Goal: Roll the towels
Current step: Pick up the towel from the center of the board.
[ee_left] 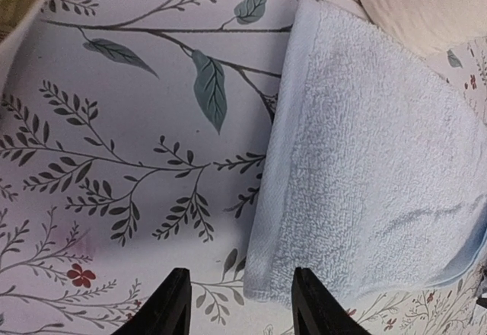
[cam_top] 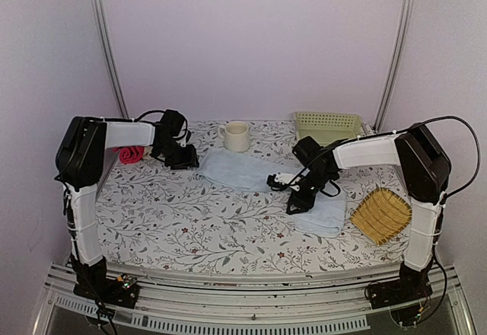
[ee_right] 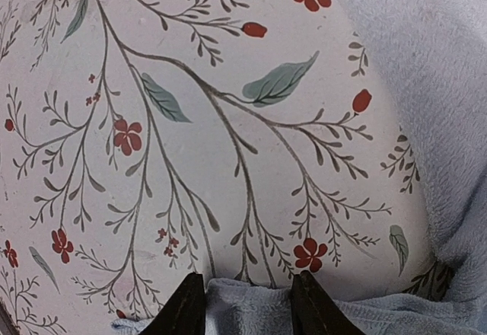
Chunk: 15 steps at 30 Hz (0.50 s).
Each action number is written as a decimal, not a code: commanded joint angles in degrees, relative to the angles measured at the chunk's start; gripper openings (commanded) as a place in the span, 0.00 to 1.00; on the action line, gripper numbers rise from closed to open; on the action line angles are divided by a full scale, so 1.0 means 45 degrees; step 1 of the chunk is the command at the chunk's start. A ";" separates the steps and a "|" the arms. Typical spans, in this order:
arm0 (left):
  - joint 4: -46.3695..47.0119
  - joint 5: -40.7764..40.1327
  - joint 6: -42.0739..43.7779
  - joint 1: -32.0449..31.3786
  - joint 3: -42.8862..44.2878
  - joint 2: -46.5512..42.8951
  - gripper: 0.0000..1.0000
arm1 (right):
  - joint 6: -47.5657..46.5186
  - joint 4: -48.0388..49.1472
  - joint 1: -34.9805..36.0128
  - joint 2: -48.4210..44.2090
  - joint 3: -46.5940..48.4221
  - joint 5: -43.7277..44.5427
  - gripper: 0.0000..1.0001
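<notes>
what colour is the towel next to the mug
Pale blue; the towel shows best in the left wrist view.

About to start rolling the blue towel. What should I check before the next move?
1. The pale blue towel is laid out, not yet rolled: ok.
2. The left gripper is open and straddles the towel's corner: ok.
3. The right gripper has a firm pinch on the towel's edge: cannot tell; cloth sits between its jaws.
4. The cup is clear of the towel: cannot tell; it stands right by the far edge.
</notes>
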 commanded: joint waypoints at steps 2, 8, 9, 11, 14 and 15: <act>0.0240 0.0149 0.0167 -0.0001 -0.0194 -0.0408 0.48 | 0.0221 -0.0324 0.0050 0.0277 0.0120 0.0154 0.39; 0.0317 0.0263 0.0219 0.0009 -0.0159 -0.0324 0.51 | 0.0331 -0.0792 0.0069 -0.0296 -0.0040 -0.0808 0.50; 0.0357 0.0418 0.0234 -0.0006 -0.0092 -0.0220 0.54 | 0.0286 -0.0802 0.0070 -0.0311 -0.0091 -0.0752 0.50; 0.0360 0.0687 0.0228 -0.0034 0.0084 -0.0008 0.55 | 0.0249 -0.0781 0.0084 -0.0154 -0.0153 -0.0406 0.50; 0.0327 0.0742 0.0184 -0.0167 0.0336 0.0317 0.55 | 0.0327 -0.0587 0.0088 0.0068 -0.0258 0.0287 0.48; 0.0241 0.0716 0.0142 -0.0210 0.0438 0.0461 0.54 | 0.0341 -0.0522 0.0094 0.0095 -0.0301 0.0442 0.47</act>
